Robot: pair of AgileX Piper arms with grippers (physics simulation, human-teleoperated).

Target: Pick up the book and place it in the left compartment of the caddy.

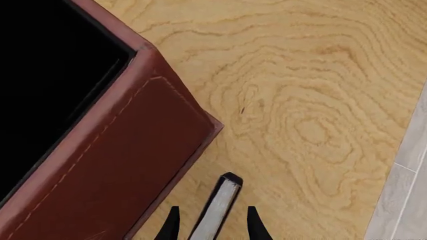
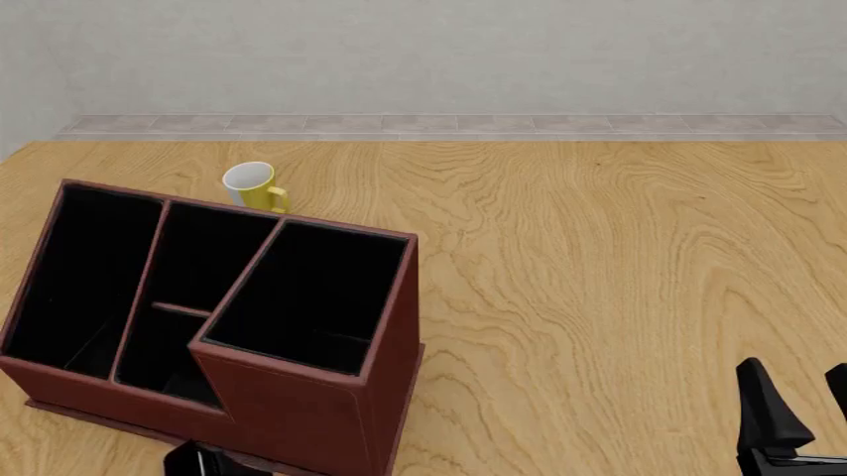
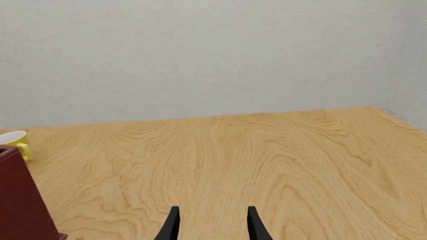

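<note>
Worktop (image 2: 622, 258): pale wood-grain surface, carrying everything listed below; a grey wall with a tiled strip at its foot lies beyond.

Caddy (image 2: 317, 421): large reddish-brown leather-look box with black lining, at the near left of the worktop in the front view. Four sections show, with the tall end section nearest the centre of the worktop. The left compartment (image 2: 82, 273), long and narrow at the low end, looks empty as far as its dark interior can be read.

Right gripper (image 3: 212, 225): near right corner of the worktop, well apart from the caddy. Jaws are parted with nothing but bare wood between them.

Left gripper (image 1: 212, 225): low at the near edge, just beside the caddy's tall end; only a black scrap of it shows in the front view. Jaws sit either side of the book; they are open with a gap on each side, so it is not yet gripped.

Book (image 1: 217, 210): thin, black covers, white page edge, standing on edge between the left jaws, just beside the caddy's outer wall and outside it.

Yellow mug (image 2: 254, 186): behind the caddy, no part in the task.

Progress: early. The book is not yet gripped or taken up; carrying it across to the low end and lowering it into the left compartment remain
</note>
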